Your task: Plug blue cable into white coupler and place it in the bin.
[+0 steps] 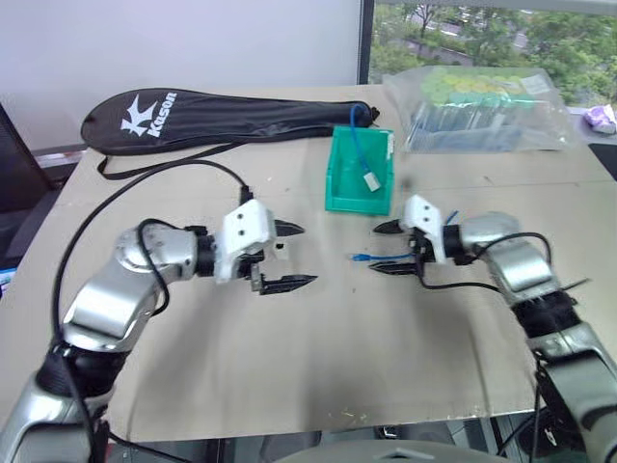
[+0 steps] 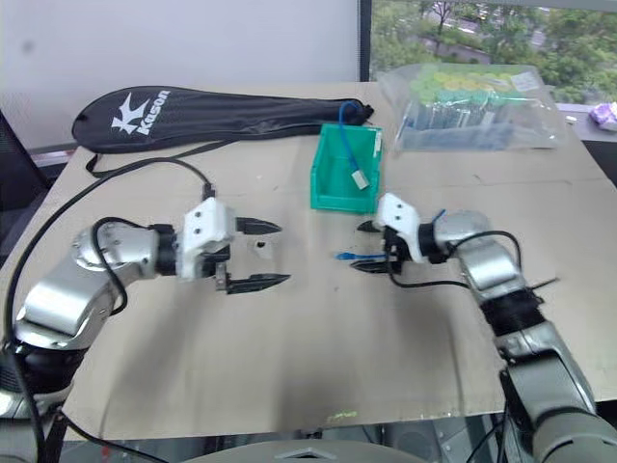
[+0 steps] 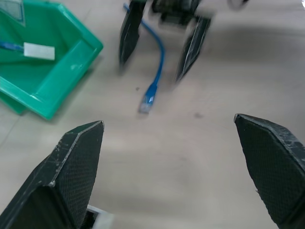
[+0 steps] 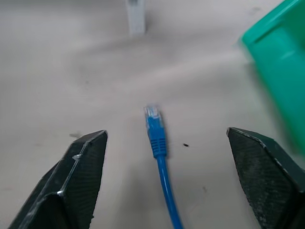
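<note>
Both grippers open, empty; blue cable (image 4: 157, 143) between R fingers; poss. white coupler (image 2: 260, 245) by L

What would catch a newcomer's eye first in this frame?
The two grippers face each other over the table: the left gripper open near the white coupler, the right gripper open around the blue cable, which lies on the table between its fingers. Behind them sits the bin, bright green, already holding a second blue cord with a white block.

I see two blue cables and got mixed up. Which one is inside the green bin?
The second blue cord, ending in a white block. The blue cable lies on the table between the right gripper's fingers.
</note>
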{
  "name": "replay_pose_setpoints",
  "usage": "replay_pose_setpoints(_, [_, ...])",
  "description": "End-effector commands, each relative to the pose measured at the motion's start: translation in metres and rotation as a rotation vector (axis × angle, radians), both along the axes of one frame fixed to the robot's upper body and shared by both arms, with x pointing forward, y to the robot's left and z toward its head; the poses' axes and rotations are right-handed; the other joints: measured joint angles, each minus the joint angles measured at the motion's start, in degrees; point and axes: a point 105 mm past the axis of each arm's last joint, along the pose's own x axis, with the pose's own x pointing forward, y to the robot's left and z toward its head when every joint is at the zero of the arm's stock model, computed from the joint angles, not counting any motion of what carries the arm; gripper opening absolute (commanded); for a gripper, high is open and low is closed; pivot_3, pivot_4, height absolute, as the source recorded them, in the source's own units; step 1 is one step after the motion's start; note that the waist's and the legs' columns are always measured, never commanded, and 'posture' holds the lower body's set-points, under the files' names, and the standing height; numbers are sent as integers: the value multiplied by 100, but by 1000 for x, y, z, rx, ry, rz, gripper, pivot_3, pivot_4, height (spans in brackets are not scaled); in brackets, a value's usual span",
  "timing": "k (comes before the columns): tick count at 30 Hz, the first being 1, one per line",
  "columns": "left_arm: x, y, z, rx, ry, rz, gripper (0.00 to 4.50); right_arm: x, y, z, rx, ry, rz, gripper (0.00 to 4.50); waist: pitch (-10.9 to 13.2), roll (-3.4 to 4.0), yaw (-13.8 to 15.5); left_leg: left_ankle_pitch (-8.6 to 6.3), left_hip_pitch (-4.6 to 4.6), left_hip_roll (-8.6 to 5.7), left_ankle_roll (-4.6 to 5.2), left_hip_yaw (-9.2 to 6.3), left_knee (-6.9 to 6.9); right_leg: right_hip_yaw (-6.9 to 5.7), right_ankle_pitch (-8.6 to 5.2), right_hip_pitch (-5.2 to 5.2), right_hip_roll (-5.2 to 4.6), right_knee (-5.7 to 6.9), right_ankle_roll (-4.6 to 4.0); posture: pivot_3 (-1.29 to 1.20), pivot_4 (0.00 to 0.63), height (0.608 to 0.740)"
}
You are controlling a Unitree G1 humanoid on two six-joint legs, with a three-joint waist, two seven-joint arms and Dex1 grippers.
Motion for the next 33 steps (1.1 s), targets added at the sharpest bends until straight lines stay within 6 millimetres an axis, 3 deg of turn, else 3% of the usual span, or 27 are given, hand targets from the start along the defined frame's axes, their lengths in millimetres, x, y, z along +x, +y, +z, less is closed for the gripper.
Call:
replay_pose_setpoints(1, [7,-15,-7,70,-7,-57,4500,-30,-5,21,182,-9,-14,3679,0,-1,23,0,-10,0,0,-4,0,-5,0,-5,2,0,0,0,150,740])
replay_pose_setpoints(7, [31,-36,-30,186,25,-113,4500,-55,-34,-3,320,-31,-251,3679,0,-1,4,0,-8,-2,2,-5,5,-4,0,-9,13,13,0,0,150,740])
replay_pose_setpoints(10, [43,-36,-42,253,30,-117,4500,-62,-42,-10,329,-58,-317,3679,0,-1,-41,1,3,-3,4,15,12,1,4,-8,18,18,5,0,150,740])
replay_pose_setpoints(17, [51,-48,-48,234,51,-157,4500,-79,-45,-20,324,-75,-375,3679,-1,-2,-78,1,1,1,4,12,14,0,4,-9,20,16,7,0,150,740])
replay_pose_setpoints(26, [57,-59,-53,226,54,-160,4500,-84,-45,-20,334,-84,-407,3679,-2,-3,-57,0,-4,1,4,10,33,0,4,-7,18,24,8,0,150,740])
replay_pose_setpoints(30, [59,-55,-56,260,58,-148,3215,-83,-47,-19,333,-90,-417,3768,-2,-4,-41,0,-4,0,5,8,43,-2,5,-4,18,26,8,0,150,740])
replay_pose_setpoints(31, [59,-54,-56,264,59,-147,3100,-83,-48,-19,333,-91,-419,3768,-3,-4,-41,0,-4,0,5,7,44,-2,5,-4,18,26,8,0,150,740])
replay_pose_setpoints(33, [60,-49,-54,281,54,-139,2272,-82,-48,-20,331,-91,-421,3768,-3,-4,-42,0,-4,0,5,7,44,-1,5,-3,18,27,8,0,150,740])
